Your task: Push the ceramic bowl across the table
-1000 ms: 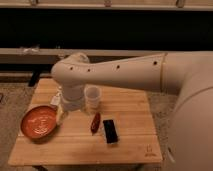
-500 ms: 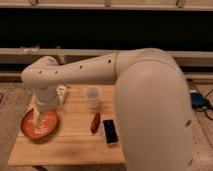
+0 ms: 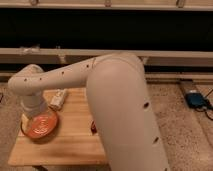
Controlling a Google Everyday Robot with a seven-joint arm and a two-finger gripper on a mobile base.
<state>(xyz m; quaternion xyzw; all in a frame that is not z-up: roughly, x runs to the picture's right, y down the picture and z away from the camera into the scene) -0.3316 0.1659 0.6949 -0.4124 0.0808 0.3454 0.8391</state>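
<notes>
The orange-red ceramic bowl (image 3: 46, 128) sits at the left end of the light wooden table (image 3: 67, 147). My white arm sweeps in from the right foreground, and its wrist comes down at the far left. The gripper (image 3: 36, 116) is at the bowl's back-left rim, held in the air above it. A pale gripper finger shows at the bowl's left side. The arm also covers the right half of the table.
A white flat item (image 3: 59, 98) lies at the table's back edge behind the bowl. A small red object (image 3: 93, 128) peeks out beside the arm at mid-table. A low wall and dark rail run behind the table. A blue object (image 3: 196, 99) lies on the floor at right.
The arm has swung further left and closer to the camera, so it now hides the white cup and the black item. The bowl stays at about the same place.
</notes>
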